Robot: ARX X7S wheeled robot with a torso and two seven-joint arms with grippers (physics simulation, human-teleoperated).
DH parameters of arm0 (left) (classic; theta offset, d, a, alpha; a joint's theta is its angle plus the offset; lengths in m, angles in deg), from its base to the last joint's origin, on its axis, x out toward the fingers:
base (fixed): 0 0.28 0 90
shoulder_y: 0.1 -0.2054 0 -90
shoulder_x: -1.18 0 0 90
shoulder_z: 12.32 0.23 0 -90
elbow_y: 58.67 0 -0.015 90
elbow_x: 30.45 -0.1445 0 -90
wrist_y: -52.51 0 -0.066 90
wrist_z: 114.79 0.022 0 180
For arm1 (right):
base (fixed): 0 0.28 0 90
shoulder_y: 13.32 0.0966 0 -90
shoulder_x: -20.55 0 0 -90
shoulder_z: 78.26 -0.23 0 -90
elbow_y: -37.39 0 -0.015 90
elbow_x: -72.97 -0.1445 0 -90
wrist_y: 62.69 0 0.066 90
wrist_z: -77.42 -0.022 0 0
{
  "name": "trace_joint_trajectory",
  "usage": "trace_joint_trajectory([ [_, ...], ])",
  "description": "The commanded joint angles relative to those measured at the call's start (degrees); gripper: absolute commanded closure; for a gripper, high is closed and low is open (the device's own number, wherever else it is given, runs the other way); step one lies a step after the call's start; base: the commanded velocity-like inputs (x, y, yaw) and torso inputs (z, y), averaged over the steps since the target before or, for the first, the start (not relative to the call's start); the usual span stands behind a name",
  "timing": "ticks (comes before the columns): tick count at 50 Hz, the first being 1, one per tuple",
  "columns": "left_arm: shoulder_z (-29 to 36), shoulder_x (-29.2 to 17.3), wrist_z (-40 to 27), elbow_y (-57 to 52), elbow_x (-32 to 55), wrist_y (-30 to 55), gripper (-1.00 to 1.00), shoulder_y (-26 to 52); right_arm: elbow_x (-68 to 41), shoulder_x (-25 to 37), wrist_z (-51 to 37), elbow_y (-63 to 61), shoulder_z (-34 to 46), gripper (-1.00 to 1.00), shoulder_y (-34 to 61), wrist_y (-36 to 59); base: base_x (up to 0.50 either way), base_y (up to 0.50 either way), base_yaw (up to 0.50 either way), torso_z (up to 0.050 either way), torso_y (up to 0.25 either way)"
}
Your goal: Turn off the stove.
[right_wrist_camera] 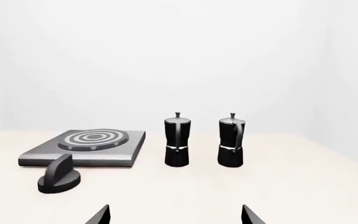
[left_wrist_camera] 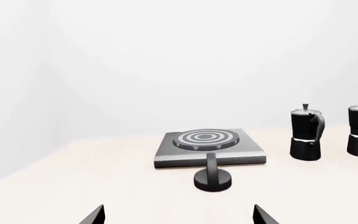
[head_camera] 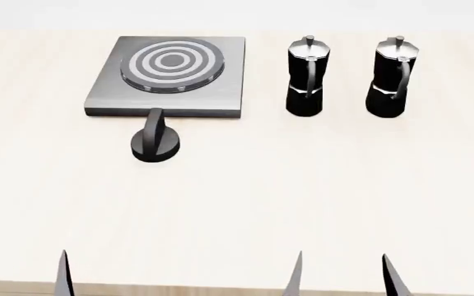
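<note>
The stove [head_camera: 105,92] [left_wrist_camera: 247,149] [right_wrist_camera: 123,151] is a flat grey metal plate with a ringed round burner [head_camera: 173,63], at the table's far left. Its black ridged knob [head_camera: 155,143] [left_wrist_camera: 213,178] [right_wrist_camera: 59,179] stands just in front of the plate, its grip bar pointing toward the plate. My left gripper [head_camera: 19,274] [left_wrist_camera: 179,215] is open near the table's front edge, well short of the knob, with nothing between its fingers. My right gripper [head_camera: 342,275] [right_wrist_camera: 175,215] is open too, at the front right, also empty.
Two black-and-silver moka pots [head_camera: 306,77] [head_camera: 392,78] stand upright side by side to the right of the stove, near the table's far edge. The pale tabletop [head_camera: 303,185] stretches between the grippers and these objects. A white wall lies behind.
</note>
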Motion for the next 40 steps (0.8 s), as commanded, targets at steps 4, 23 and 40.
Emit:
trace_joint_trajectory([
  [4, 0.27, -1.75, -0.95, -11.76, 0.16, 5.26, -1.00, -2.28, -1.10, 1.18, -1.40, -10.01, 0.35, -1.00, -2.45, 3.36, 0.00, 0.00, 0.00, 0.000, 0.000],
  [23, 1.03, -3.02, -1.35, -16.67, 0.98, 6.87, -1.00, -3.57, -4.12, 1.77, -1.79, -11.63, -0.41, -1.00, -3.30, 1.27, 0.00, 0.00, 0.00, 0.000, 0.000],
  [40, 1.17, -3.51, -2.26, -16.95, 1.39, 6.23, -1.00, -3.82, -4.97, 2.50, -2.59, -10.77, -0.09, -1.00, -2.87, 1.88, 0.00, 0.00, 0.00, 0.000, 0.000],
])
